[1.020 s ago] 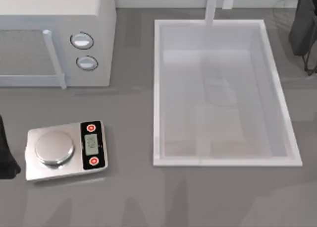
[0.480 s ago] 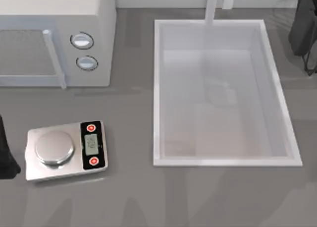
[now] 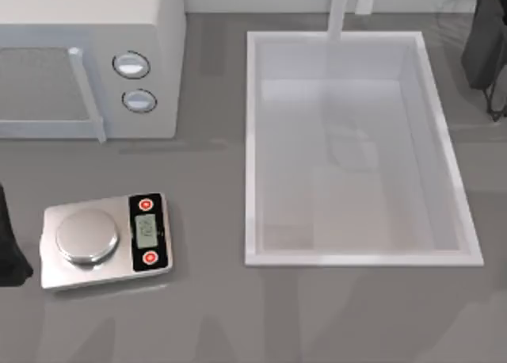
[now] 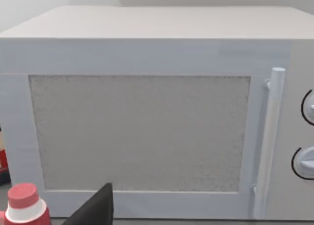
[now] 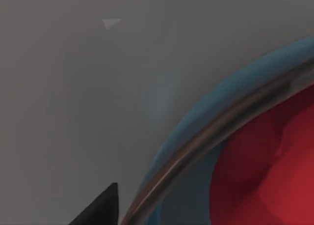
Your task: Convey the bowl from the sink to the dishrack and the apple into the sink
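Hanging over the far right corner of the table, the right arm [image 3: 486,38] sits past the sink's [image 3: 252,141] right rim, beside faint curved wires that may be the dishrack [image 3: 455,8], though they are too pale to be sure. A dark tip of the right claw [image 5: 99,209] shows in its wrist view, and I cannot tell whether this claw is open, closed or holding anything. Very close in front of that claw is the bowl [image 5: 196,129], seen as a blue curve edged by a thin brownish rim. Inside that curve, on the side of the rim away from the claw's tip, lies the apple [image 5: 267,181], a smooth red mass against the bowl's bluish inner wall. On the claw's side of the rim there is plain grey surface.

The left arm [image 3: 9,248] is parked at the table's left edge, just beside the scale [image 3: 107,240], well apart from the sink. A dark tip of the left claw [image 4: 96,209] shows in its wrist view, and I cannot tell its state either. Straight ahead of this claw stands the microwave [image 4: 147,126], door shut, with its upright handle [image 4: 267,141] and two knobs. Close beside the claw is a bottle with a red cap [image 4: 22,198]. The faucet [image 3: 339,10] stands at the sink's far rim.
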{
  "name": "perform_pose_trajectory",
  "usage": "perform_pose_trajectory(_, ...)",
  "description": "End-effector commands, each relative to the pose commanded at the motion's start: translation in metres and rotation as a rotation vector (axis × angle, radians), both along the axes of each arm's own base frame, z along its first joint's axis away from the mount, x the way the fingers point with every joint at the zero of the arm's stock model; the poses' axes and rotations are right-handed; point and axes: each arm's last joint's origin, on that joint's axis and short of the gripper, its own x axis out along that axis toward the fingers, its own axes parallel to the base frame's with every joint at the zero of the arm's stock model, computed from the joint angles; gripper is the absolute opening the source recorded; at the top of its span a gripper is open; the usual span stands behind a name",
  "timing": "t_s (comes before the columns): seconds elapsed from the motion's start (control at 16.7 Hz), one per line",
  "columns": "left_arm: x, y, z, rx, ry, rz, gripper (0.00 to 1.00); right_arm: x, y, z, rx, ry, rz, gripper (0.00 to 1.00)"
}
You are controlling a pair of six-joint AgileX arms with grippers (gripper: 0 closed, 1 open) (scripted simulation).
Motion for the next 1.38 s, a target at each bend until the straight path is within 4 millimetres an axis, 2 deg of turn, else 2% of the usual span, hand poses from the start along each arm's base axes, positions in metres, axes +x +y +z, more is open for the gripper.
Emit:
perform_pose_trajectory(0.42, 0.0, 0.0, 0.0, 0.0, 0.0, 0.0, 1.0, 0.0, 0.0, 0.0, 0.0, 0.0, 0.0, 0.02)
perform_pose_trajectory(1.02, 0.0, 0.0, 0.0, 0.0, 0.0, 0.0, 1.0, 0.0, 0.001, 0.003, 0.01, -0.008, -0.009, 0.0)
perform_pose_trajectory(1.14, 0.0, 0.0, 0.0, 0.0, 0.0, 0.0, 1.0, 0.004, 0.0, 0.015, 0.006, -0.021, -0.009, 0.0)
perform_pose_trajectory(1.38, 0.0, 0.0, 0.0, 0.0, 0.0, 0.0, 1.0, 0.004, 0.0, 0.054, 0.015, 0.014, -0.008, 0.0)
